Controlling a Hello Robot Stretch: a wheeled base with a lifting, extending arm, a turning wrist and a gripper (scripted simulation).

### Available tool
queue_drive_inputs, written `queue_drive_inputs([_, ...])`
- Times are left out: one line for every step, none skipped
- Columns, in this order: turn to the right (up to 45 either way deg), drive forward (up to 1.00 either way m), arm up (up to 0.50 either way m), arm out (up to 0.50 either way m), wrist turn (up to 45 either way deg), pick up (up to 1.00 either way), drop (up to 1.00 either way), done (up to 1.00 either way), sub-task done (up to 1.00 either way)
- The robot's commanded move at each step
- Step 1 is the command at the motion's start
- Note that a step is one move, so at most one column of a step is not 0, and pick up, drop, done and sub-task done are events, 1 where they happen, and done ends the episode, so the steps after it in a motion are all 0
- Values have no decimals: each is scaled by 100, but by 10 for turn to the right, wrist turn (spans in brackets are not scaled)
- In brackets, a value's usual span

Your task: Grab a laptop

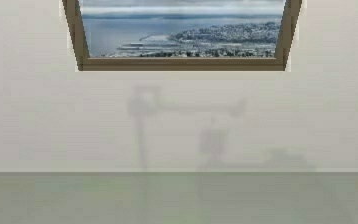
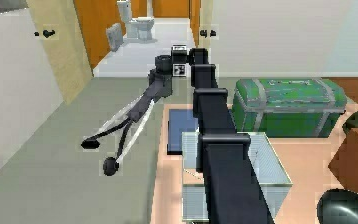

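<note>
Arm side view: the laptop [image 2: 180, 130] seems to be the flat dark-blue slab lying on the table [image 2: 167, 190], close to that table's left edge and toward its far end. Its right part is hidden behind the arm [image 2: 222, 150].

The table is pale, smooth wood. Just in front of the laptop along the same edge stands a pale grey-blue box [image 2: 269, 165] with thin, glassy-looking walls, which the arm also crosses.

The gripper [image 2: 98, 155] reaches out past the table's left edge, its two thin fingers slanting down over bare grey-green floor [image 2: 47, 185]. It holds nothing (how wide the fingers are set cannot be told).

Beyond the table's far right corner sits a green chest [image 2: 287, 100] with paler bands and a rounded lid. A black rounded shape [image 2: 342, 205] shows at the bottom right corner, with something brown [image 2: 357, 140] above it, too cut off to name.

Farther out, orange doors [image 2: 97, 25] flank an opening onto a paler floor where a white toilet [image 2: 142, 25] stands.

The forward view faces a plain cream wall [image 1: 47, 110] meeting the floor, with a wood-framed picture [image 1: 182, 30] of a coastal town hanging high on it.
</note>
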Motion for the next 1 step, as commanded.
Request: queue_drive_inputs([0,0,0,0,450,0,0,0,0])
